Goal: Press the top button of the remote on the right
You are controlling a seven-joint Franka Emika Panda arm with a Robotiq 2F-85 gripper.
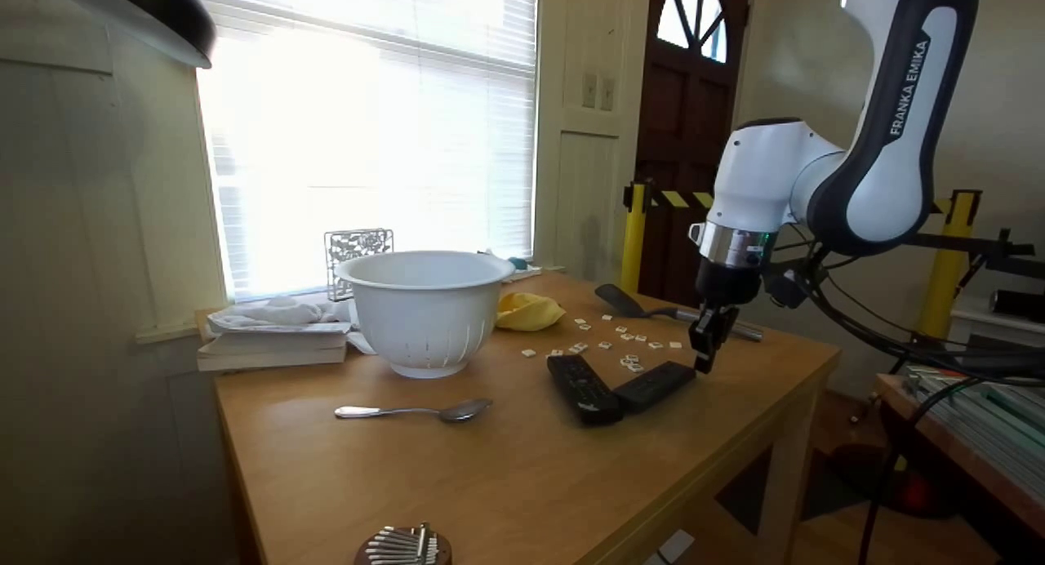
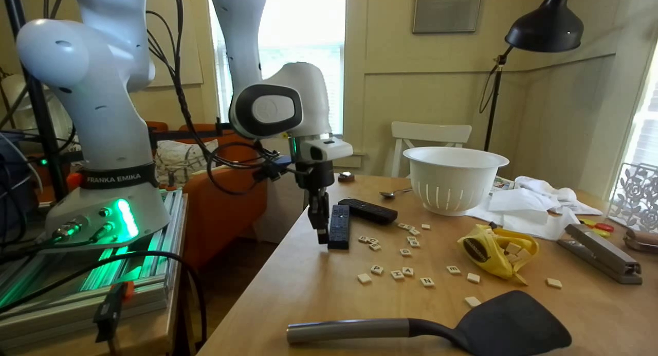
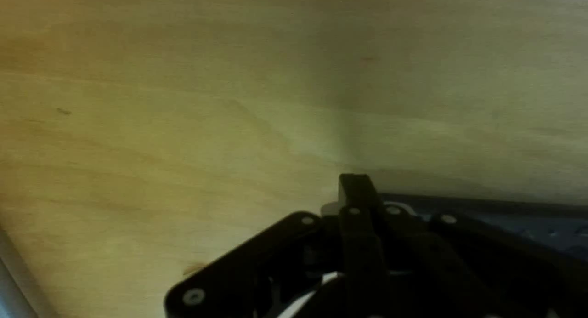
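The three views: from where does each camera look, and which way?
In an exterior view: near the thumb piano, facing window and door; arm and tool show.
In an exterior view: near the spatula, facing the chair; base, arm, tool show.
Wrist view: on the arm, facing table and slim remote; tool shows.
Both exterior views share bowl and spatula.

White colander (image 1: 429, 313) near spoon (image 1: 459, 411); letter tiles (image 2: 397, 275) scattered near spatula (image 2: 419, 327).

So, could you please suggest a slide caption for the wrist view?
Closed pincer partly hides one end of a dark remote lying on a wooden table.
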